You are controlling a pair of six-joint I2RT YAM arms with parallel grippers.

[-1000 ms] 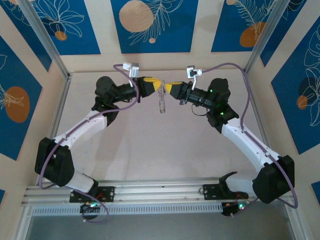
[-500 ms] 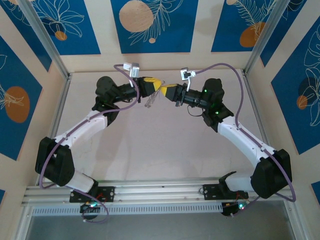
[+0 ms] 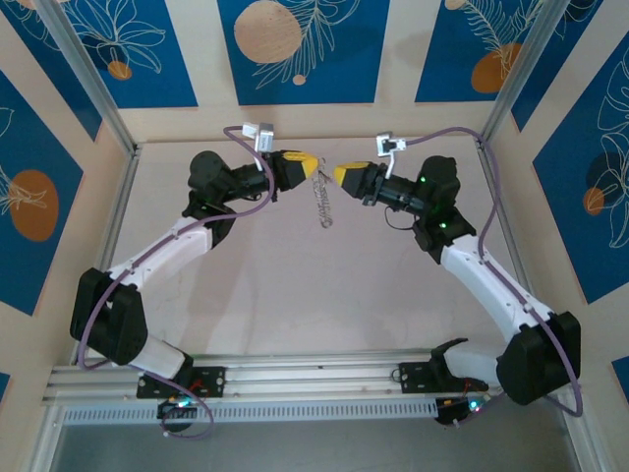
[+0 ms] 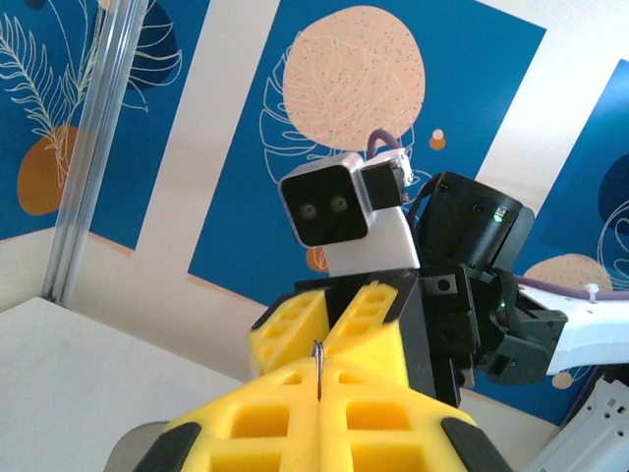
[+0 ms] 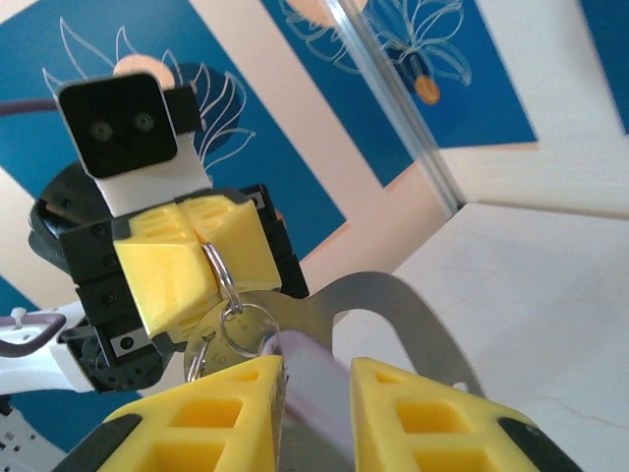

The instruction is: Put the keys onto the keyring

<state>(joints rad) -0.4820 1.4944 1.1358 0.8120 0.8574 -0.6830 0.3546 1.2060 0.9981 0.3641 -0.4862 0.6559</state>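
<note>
Seems mid-threading: pinches the keyring (image 4: 317, 364) in the closed left gripper (image 3: 312, 166), keys (image 3: 321, 202) dangling just below the keyring, right gripper (image 3: 339, 175) just beside it, slightly parted around the lilac key (image 5: 307, 379); calls next for pinching that key and working it onto the keyring.

The left gripper (image 3: 313, 168) and the right gripper (image 3: 337, 175) face each other, tips near, above the far half of the table (image 3: 295, 295). The keyring (image 3: 320, 202) hangs from the left gripper's pinch, with the keys (image 5: 236, 329) dangling below it.
</note>
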